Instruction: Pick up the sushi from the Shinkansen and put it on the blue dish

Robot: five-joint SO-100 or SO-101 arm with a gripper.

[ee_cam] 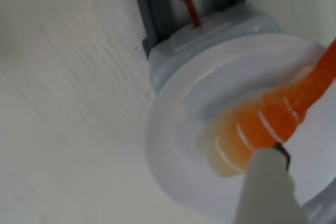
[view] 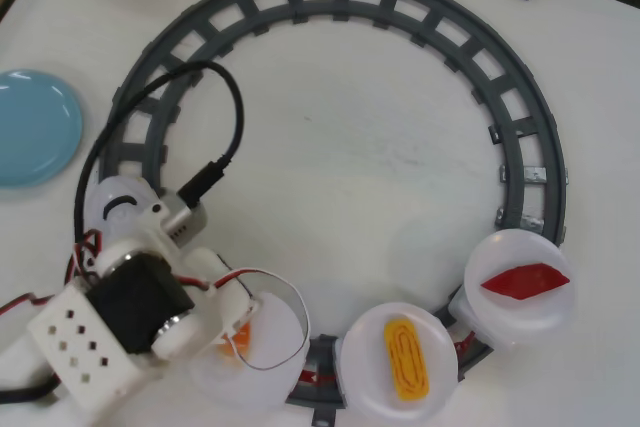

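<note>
The sushi (ee_cam: 247,129), an orange-and-white striped shrimp piece, lies on the round white plate (ee_cam: 178,129) of the Shinkansen's first car. In the wrist view my gripper's white finger (ee_cam: 268,187) is at the shrimp's lower edge. In the overhead view the gripper (view: 238,335) hangs over that plate (view: 275,357), and only a bit of orange shows. The engine's rounded nose (view: 122,202) peeks out beside the arm. The blue dish (view: 30,127) sits at the left edge, bare.
A grey ring track (view: 520,117) circles the table. Two more cars carry a yellow egg piece (view: 405,357) and a red tuna piece (view: 523,282). A black cable (view: 225,137) loops over the track's left side. The arm's white body (view: 85,347) fills the lower left.
</note>
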